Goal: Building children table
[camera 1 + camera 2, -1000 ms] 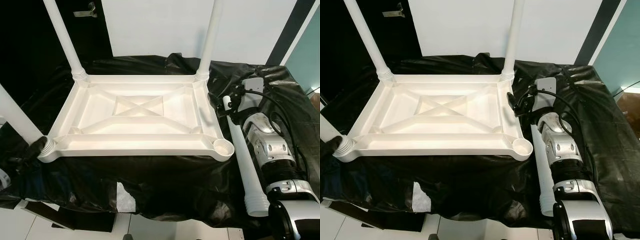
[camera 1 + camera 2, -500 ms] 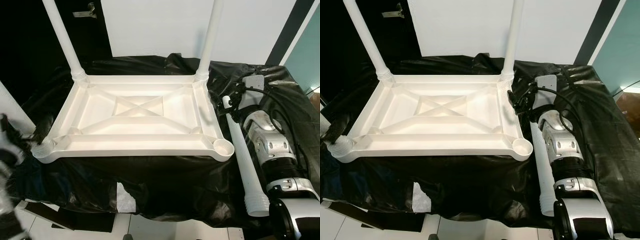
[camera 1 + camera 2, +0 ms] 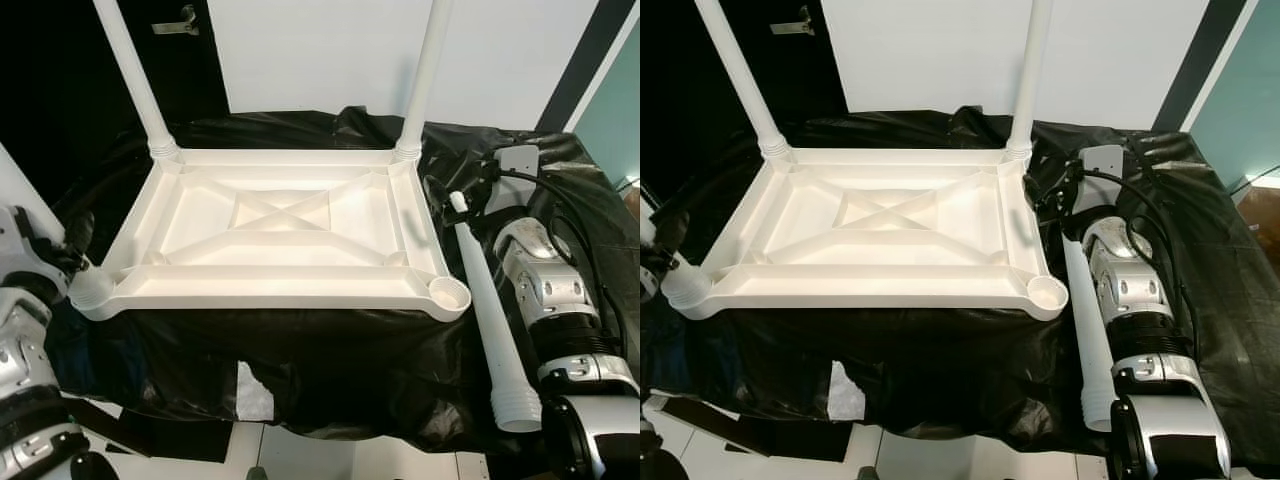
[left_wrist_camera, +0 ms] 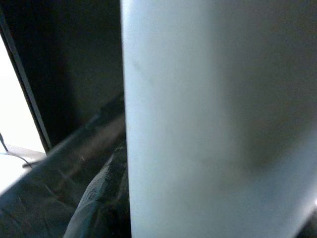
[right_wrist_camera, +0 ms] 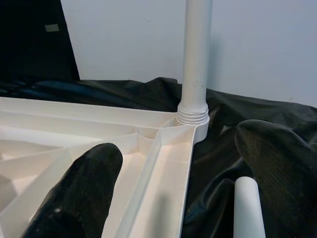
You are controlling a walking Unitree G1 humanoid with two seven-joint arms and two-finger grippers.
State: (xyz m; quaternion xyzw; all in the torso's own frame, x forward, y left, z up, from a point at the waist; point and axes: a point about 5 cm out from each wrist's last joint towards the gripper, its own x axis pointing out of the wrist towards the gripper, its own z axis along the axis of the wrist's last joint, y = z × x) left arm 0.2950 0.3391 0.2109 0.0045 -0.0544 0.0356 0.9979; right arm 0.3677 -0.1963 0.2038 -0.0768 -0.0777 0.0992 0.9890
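— Right pincer [image 5: 173, 198]?
— Spread wide over the loose leg's [image 3: 487, 320] tip, beside the upturned tabletop [image 3: 280, 240] on the black sheet [image 3: 330, 370].
— Left pincer [image 3: 75, 245]?
— Clamped on the near-left leg [image 4: 218, 119].

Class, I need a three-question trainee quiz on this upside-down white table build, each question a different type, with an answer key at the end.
1. True or false: all four corner sockets of the white tabletop already hold a leg.
2. Multiple choice: the loose leg lies (A) inside the tabletop frame, (B) on the black sheet beside the right arm, (C) on the floor.
3. Short answer: what is the left pincer next to?

Key
1. False: the near right socket is empty.
2. B; the right pincer is open around the leg's far tip.
3. The near left leg, at its ribbed base.
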